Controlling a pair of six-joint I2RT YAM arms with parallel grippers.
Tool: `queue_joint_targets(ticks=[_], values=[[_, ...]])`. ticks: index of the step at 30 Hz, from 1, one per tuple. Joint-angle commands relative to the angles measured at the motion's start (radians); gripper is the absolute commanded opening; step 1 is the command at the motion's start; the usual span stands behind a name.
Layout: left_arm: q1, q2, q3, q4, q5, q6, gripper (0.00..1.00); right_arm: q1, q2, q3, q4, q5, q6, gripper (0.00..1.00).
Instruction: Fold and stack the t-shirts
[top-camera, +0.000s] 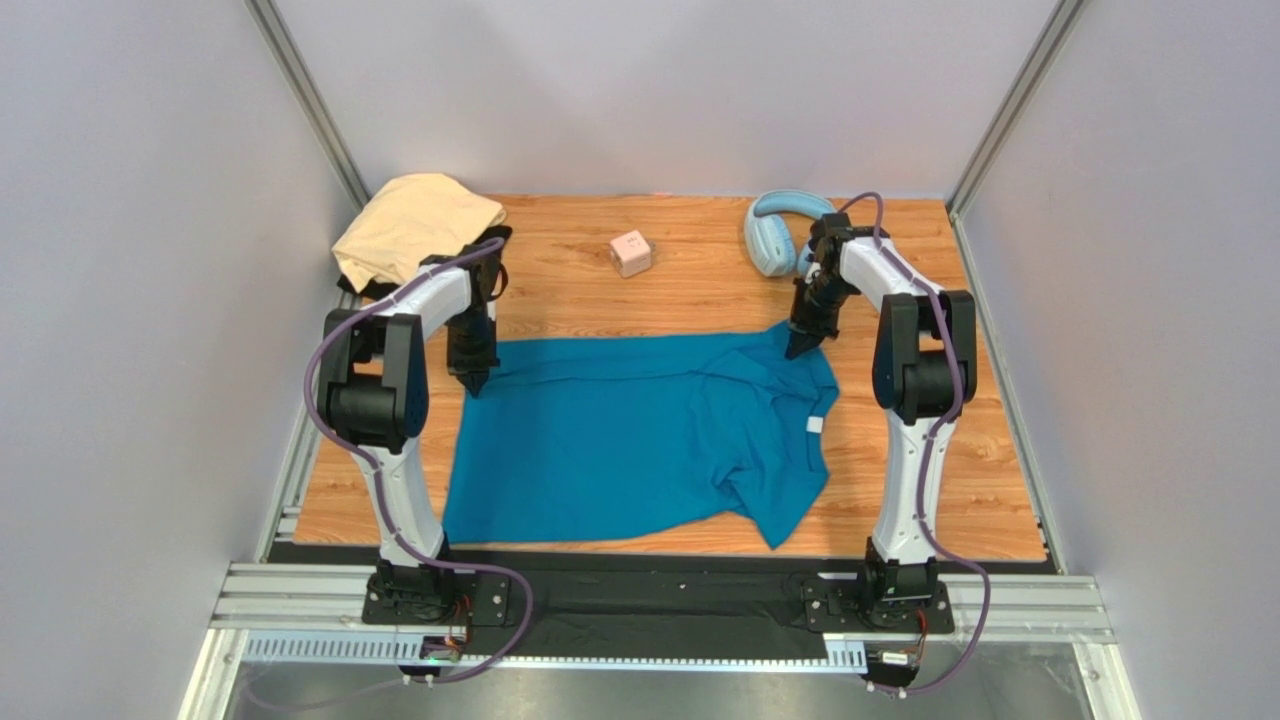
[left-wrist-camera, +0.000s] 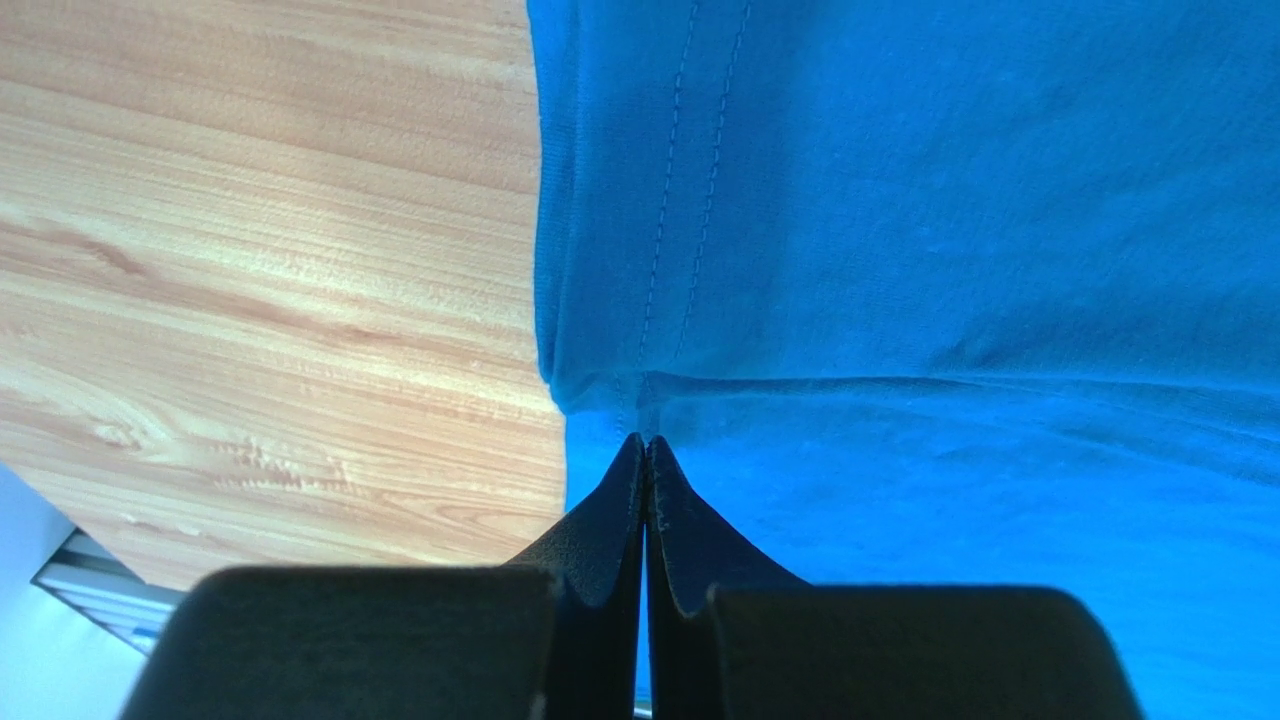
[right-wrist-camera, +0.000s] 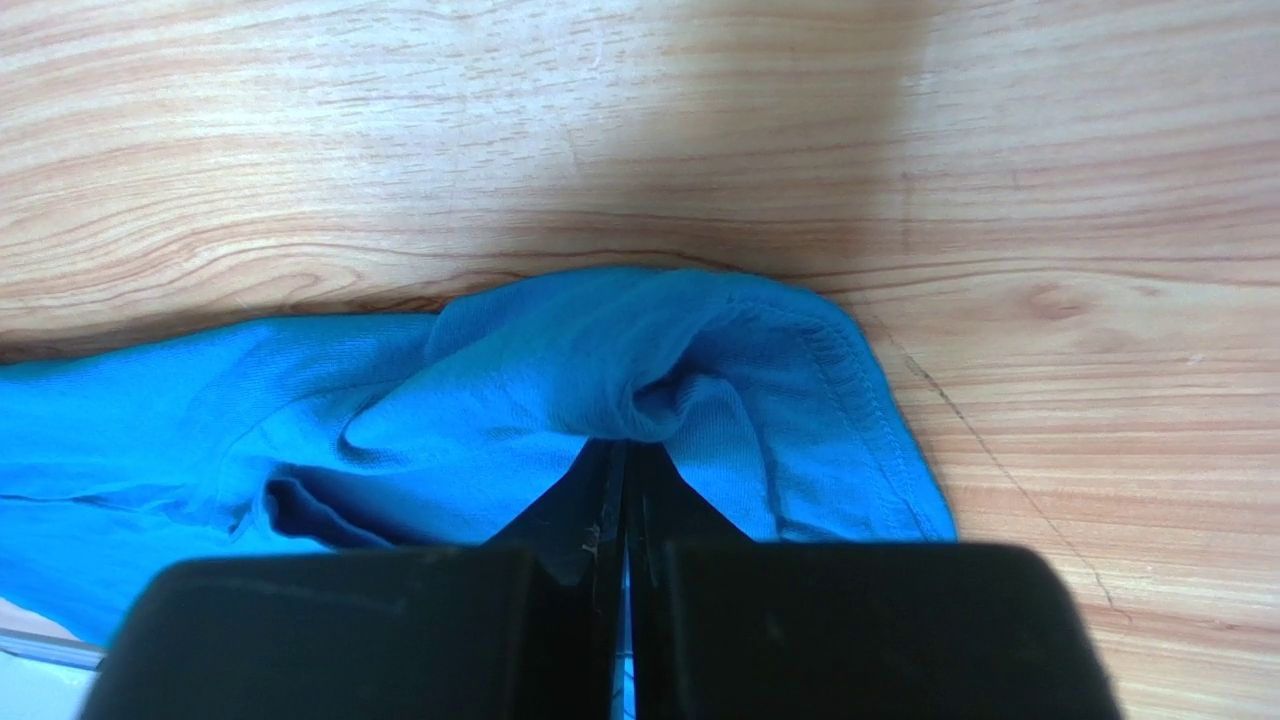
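The teal-blue t-shirt (top-camera: 631, 435) lies spread on the wooden table, with its white tag (top-camera: 813, 425) at the right. My left gripper (top-camera: 475, 378) is shut on the shirt's far left corner; in the left wrist view the fingertips (left-wrist-camera: 646, 444) pinch the hem of the shirt (left-wrist-camera: 932, 270). My right gripper (top-camera: 793, 344) is shut on the far right edge, where the cloth (right-wrist-camera: 601, 375) bunches at its closed tips (right-wrist-camera: 628, 447). The pale tan t-shirt (top-camera: 409, 225) lies folded at the back left. The black t-shirt does not show clearly.
A small pink cube (top-camera: 631, 252) sits at the back middle of the table (top-camera: 962, 495). Light-blue headphones (top-camera: 781, 233) lie at the back right, just behind my right arm. Grey walls close in on both sides.
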Motion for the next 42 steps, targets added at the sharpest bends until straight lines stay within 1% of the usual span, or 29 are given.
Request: queue_joint_targets(ticks=[1,4,9,10,15,16,17,18,19,22,23,25,26,27,29,30,31,33,34,35,37,40,42], values=[[0.005,0.008,-0.002,0.034,0.015,0.015,0.0,-0.017,-0.003,-0.026,0.024,0.116,-0.013,0.0],[0.005,0.025,0.014,0.047,0.029,0.01,0.0,-0.024,-0.003,-0.023,0.024,0.148,-0.011,0.0],[0.005,0.056,0.106,0.047,0.046,0.019,0.0,-0.057,-0.005,-0.035,0.031,0.168,0.003,0.0],[0.005,0.06,0.126,0.044,0.043,0.021,0.0,-0.104,-0.006,-0.031,0.03,0.169,0.0,0.0],[0.005,0.1,0.243,0.031,0.046,0.036,0.0,-0.139,-0.039,-0.02,0.043,0.136,-0.008,0.0],[0.005,0.105,0.257,0.033,0.049,0.038,0.0,-0.139,-0.066,-0.017,0.05,0.111,-0.011,0.0],[0.005,0.108,0.281,0.031,0.055,0.042,0.0,-0.139,-0.083,-0.02,0.054,0.099,-0.01,0.05],[0.005,0.108,0.292,0.033,0.053,0.042,0.0,-0.139,-0.106,-0.022,0.059,0.093,-0.01,0.08],[0.005,0.105,0.301,0.031,0.05,0.042,0.0,-0.139,-0.149,-0.025,0.068,0.09,-0.01,0.1],[0.005,0.067,0.327,0.027,0.03,0.032,0.06,-0.139,-0.222,-0.029,0.068,0.062,-0.014,0.13],[0.005,0.027,0.321,0.027,0.041,0.029,0.08,-0.138,-0.285,-0.04,0.068,0.051,-0.01,0.14],[0.003,-0.021,0.297,0.03,0.082,0.021,0.09,-0.129,-0.353,-0.097,0.068,0.042,-0.008,0.16],[-0.006,-0.068,0.253,0.033,0.13,0.019,0.09,-0.121,-0.418,-0.127,0.068,0.044,-0.01,0.16],[-0.014,-0.093,0.222,0.038,0.147,0.021,0.09,-0.113,-0.452,-0.184,0.07,0.047,-0.01,0.17],[-0.052,-0.154,0.121,0.051,0.177,0.03,0.09,-0.084,-0.521,-0.241,0.059,0.047,-0.014,0.19],[-0.064,-0.174,0.084,0.057,0.185,0.029,0.1,-0.074,-0.532,-0.262,0.031,0.048,-0.014,0.19],[-0.077,-0.205,0.009,0.076,0.207,0.016,0.1,-0.037,-0.542,-0.303,0.016,0.045,-0.02,0.19],[-0.103,-0.231,-0.068,0.106,0.24,-0.007,0.11,-0.008,-0.565,-0.357,-0.002,0.054,-0.024,0.19],[-0.11,-0.251,-0.137,0.143,0.274,-0.02,0.11,0.021,-0.571,-0.405,-0.004,0.054,-0.025,0.19],[-0.123,-0.252,-0.163,0.157,0.289,-0.045,0.11,0.037,-0.572,-0.429,-0.007,0.053,-0.013,0.19],[-0.141,-0.248,-0.214,0.186,0.313,-0.06,0.11,0.083,-0.577,-0.469,-0.004,0.047,-0.002,0.19],[-0.178,-0.211,-0.226,0.192,0.297,-0.063,0.11,0.133,-0.557,-0.534,0.016,0.053,0.025,0.19],[-0.187,-0.188,-0.22,0.194,0.299,-0.065,0.08,0.15,-0.528,-0.548,0.025,0.056,0.035,0.18]])
